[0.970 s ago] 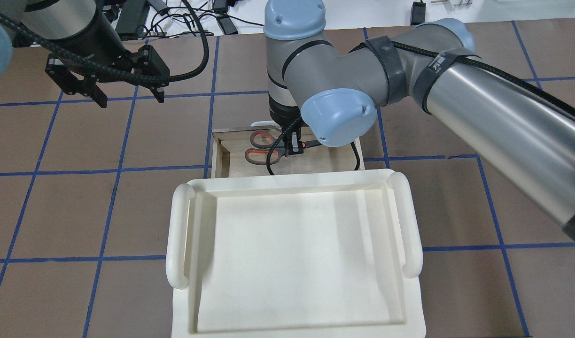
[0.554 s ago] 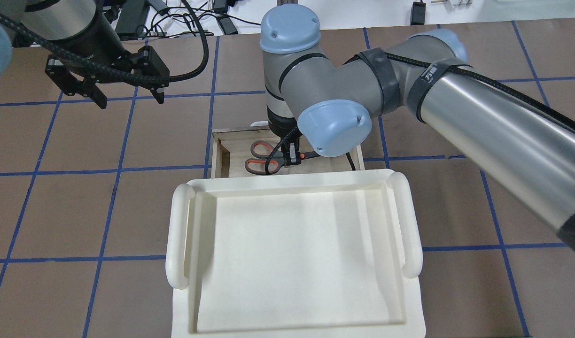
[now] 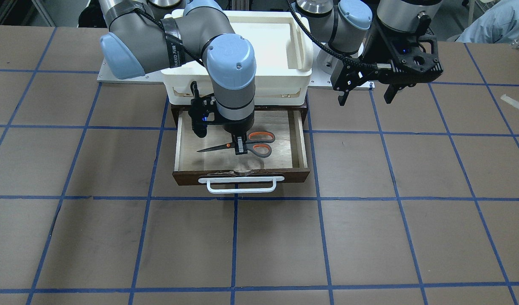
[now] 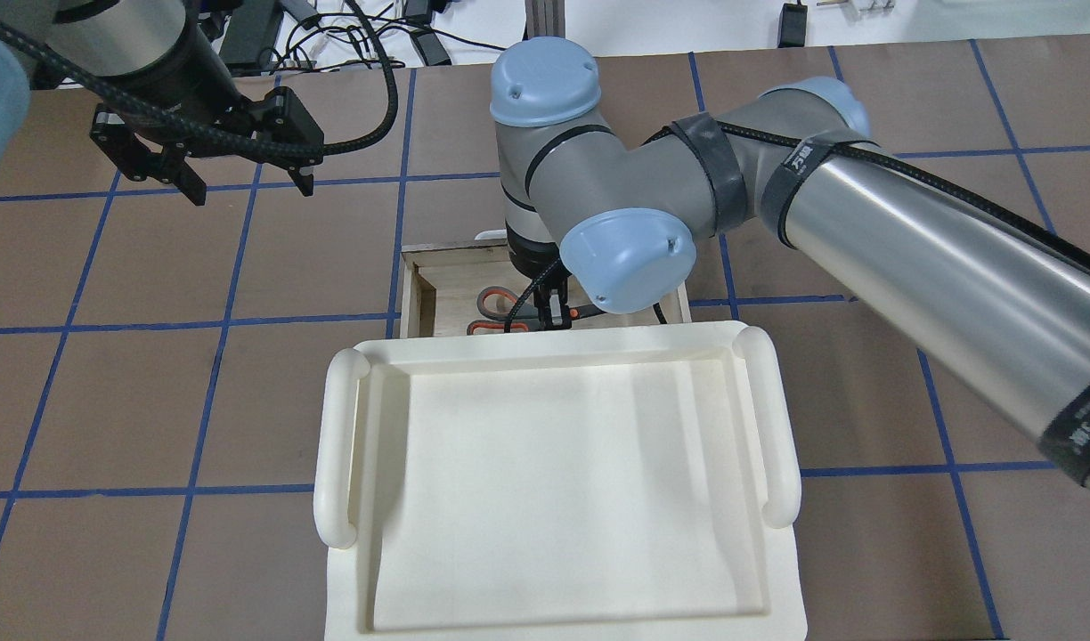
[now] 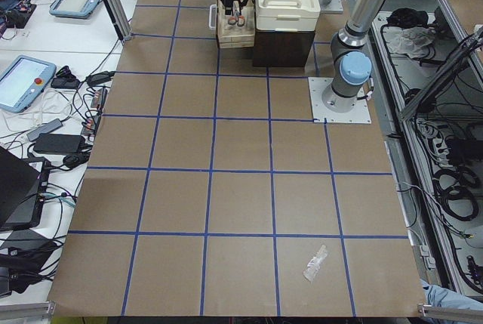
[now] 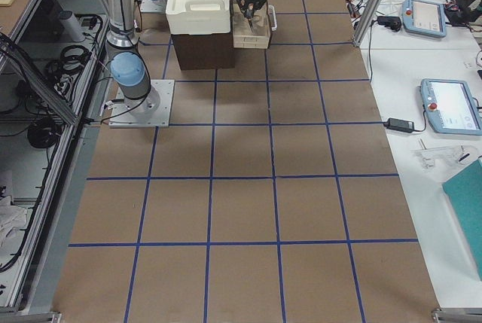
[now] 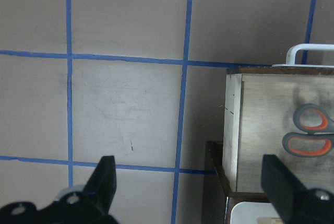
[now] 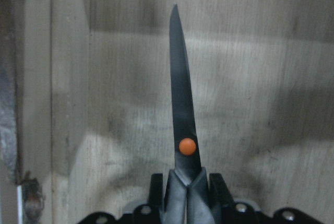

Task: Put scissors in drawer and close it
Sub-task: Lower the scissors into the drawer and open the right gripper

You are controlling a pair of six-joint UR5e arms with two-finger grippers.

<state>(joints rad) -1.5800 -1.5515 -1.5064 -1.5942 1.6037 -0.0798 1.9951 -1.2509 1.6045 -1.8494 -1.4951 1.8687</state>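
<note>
As we read the overhead view from its left, the left gripper [image 4: 249,189] hangs over the table [image 4: 153,401], fingers spread wide and holding nothing, well apart from the drawer [image 3: 293,173]. We log the drawer as pulled out. The scissors [image 8: 180,98] are inside it, level over the plywood floor, loops left and blades right; we cannot tell whether they touch it. The right gripper [image 3: 241,149] is clamped on them just behind the orange pivot [image 8: 187,146].
</note>
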